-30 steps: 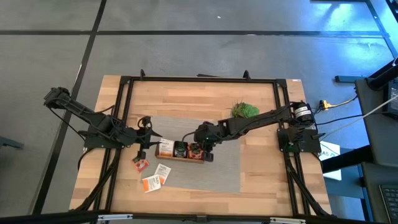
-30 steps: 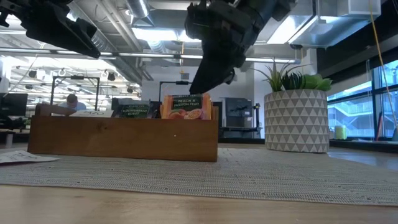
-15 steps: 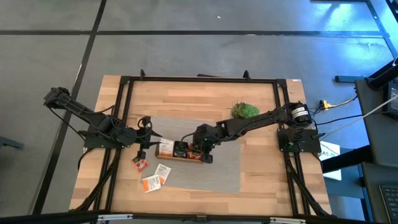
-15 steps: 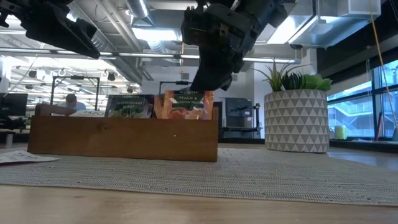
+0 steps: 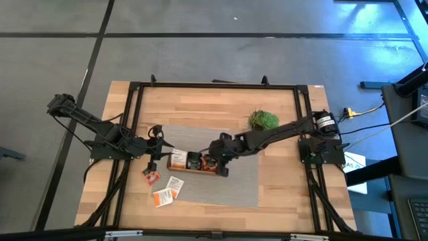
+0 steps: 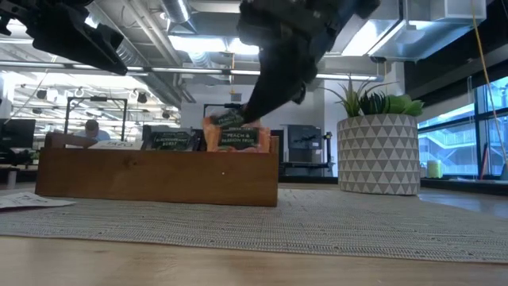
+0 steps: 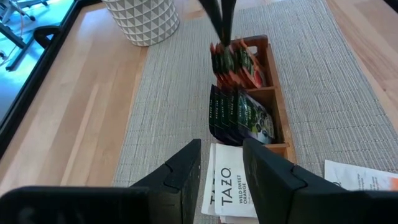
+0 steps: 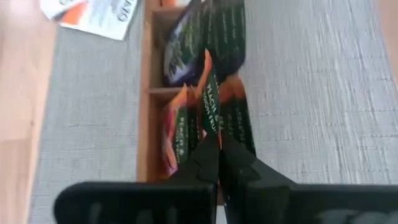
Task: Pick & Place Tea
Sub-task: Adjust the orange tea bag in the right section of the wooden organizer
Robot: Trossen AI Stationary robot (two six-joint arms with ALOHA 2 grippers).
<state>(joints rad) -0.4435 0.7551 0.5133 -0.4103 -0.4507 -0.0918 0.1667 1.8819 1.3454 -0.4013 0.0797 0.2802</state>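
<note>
Gripping a red-orange sachet (image 8: 208, 106) by its upper edge, the right gripper (image 8: 219, 146) stands over the end compartment of the wooden tray (image 6: 159, 173) nearest the potted plant (image 6: 379, 143), its fingers pressed together on the paper. The sachet sits among other red-orange packets (image 7: 239, 62) in that compartment; dark sachets (image 7: 239, 115) fill the middle one, and white-and-orange sachets (image 7: 227, 183) lie at the far end. Risk: the pinch covers only a thin edge, so a lift could let the sachet slip free or tilt. Neighbouring packets are packed against it and may be dragged up or tipped out of the tray. A sideways pull could also shift the tray on the woven mat (image 5: 244, 184). The left gripper (image 7: 221, 158) hovers near the opposite tray end, fingers parted and empty; loose sachets (image 5: 166, 193) lie on the table beside it, clear of the tray.
</note>
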